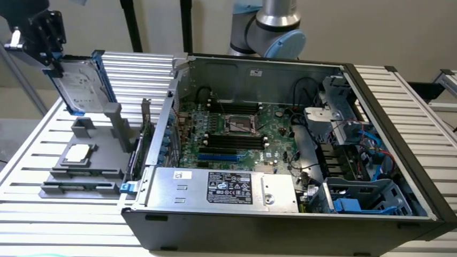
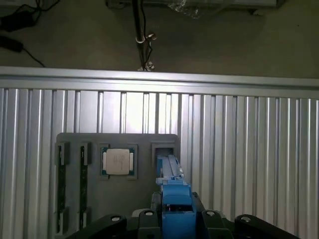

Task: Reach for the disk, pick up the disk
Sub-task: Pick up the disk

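The claw [image 1: 51,54] is clamped on the disk [image 1: 82,85], holding it tilted just above the grey holder [image 2: 142,144] where the little square chip [image 2: 118,162] sits. Under that is a ribbed aluminium table [image 2: 239,149]. Way back there's a dull floor [image 2: 224,40] with black cables [image 2: 15,22].

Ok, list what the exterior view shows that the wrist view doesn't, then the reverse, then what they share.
Exterior view: the open computer case with its motherboard and a silver box with a black label, plus the arm behind it. Here the disk is seen side-on, tilted over the grey fixture.
Wrist view: the floor past the table edge, with dark cables on it.
Shared: the gripper shut on the disk's blue frame, the square chip seated in the fixture, and the slatted table.
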{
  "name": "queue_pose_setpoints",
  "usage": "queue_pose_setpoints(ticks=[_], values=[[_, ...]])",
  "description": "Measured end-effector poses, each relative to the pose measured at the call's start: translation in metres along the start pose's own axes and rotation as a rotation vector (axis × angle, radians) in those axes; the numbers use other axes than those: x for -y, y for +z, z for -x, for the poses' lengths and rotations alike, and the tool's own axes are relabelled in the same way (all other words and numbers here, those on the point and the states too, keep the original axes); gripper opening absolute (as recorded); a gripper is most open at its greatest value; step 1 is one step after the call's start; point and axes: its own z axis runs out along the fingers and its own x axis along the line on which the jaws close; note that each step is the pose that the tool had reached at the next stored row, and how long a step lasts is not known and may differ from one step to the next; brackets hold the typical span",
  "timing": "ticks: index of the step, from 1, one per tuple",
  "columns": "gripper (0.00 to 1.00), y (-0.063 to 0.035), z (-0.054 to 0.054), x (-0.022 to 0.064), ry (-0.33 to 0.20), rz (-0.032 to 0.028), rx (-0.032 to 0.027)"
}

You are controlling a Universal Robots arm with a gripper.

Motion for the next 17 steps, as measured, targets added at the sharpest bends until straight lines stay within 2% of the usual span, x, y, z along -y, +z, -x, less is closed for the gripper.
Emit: queue_pose_setpoints(ticks=[4, 8, 12, 17], values=[[0.32, -0.0182, 0.001, 0.0029, 0.0, 0.0, 0.0], [0.32, -0.0364, 0.002, 0.0106, 0.0, 0.0001, 0.0], [0.32, -0.0548, 0.002, 0.0218, -0.002, 0.0001, 0.0007], [0.32, -0.0781, -0.001, 0.0414, -0.002, 0.0011, 0.0019]])
